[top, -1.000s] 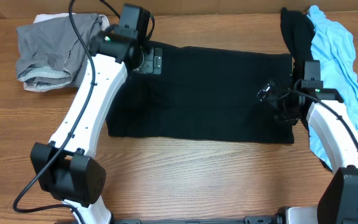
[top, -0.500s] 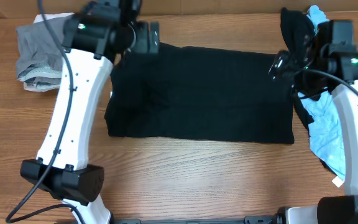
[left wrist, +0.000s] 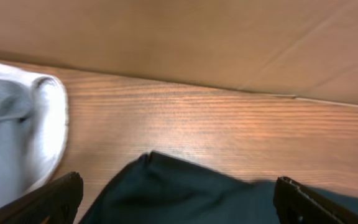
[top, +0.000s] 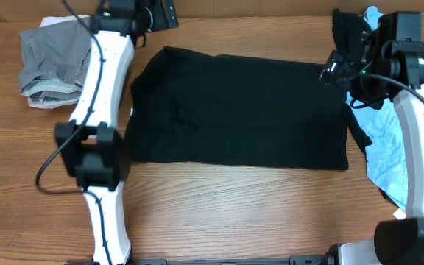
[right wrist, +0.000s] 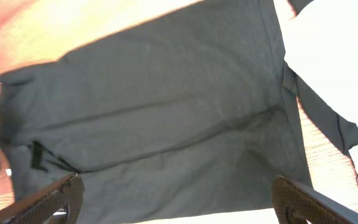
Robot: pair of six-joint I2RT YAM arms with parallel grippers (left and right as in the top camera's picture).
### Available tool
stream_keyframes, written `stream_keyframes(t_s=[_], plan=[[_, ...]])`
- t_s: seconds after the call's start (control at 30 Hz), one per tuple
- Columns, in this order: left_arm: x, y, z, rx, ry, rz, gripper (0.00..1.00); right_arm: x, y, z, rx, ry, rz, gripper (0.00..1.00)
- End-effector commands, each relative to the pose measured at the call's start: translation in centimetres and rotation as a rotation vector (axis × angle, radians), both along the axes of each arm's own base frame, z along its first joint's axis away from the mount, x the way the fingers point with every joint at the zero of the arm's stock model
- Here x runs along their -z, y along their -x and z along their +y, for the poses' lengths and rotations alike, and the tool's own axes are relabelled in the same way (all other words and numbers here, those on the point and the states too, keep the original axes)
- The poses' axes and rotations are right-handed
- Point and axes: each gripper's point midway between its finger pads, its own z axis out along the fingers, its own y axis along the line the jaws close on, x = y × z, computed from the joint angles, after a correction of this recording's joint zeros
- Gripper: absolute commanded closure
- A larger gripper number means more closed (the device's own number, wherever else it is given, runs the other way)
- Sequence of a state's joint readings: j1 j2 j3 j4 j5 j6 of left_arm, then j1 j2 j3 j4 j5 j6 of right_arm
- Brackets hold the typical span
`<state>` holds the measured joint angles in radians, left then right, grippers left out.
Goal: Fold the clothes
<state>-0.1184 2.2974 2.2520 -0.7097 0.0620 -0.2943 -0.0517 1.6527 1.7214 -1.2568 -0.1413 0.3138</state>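
Robot lab: wood-grain table [top: 234, 199] backed by a cardboard wall [left wrist: 166, 37].

Counter layout: one garment spread out, a pile on either side.
The spread garment [top: 241, 110] is lying flat across the middle of the counter [top: 234, 213], its long side running left to right. A crumpled pile [top: 54, 62] is sitting at the far left, near the garment's far-left corner but apart from it. A second heap [top: 381, 158] is lying along the right edge, meeting the garment's right side. The left gripper [top: 164, 16] is hanging by the back panel [left wrist: 166, 37], just behind the garment's far-left corner. The right gripper [top: 336, 71] is hanging over its far-right corner.
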Motion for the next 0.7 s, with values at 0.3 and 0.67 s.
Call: stream_keyframes(t_s=[0.3,0.67], plan=[[12.1,-3.0,-1.6,0.125,-0.09,0.064,0.0,2.9,-1.0,-0.6,0.007,0.033,0.069,0.0],[17.6,-1.1,-2.1,0.23,-0.152,0.185,0.1,2.8,-1.2,-0.7,0.007,0.036,0.063,0.0]])
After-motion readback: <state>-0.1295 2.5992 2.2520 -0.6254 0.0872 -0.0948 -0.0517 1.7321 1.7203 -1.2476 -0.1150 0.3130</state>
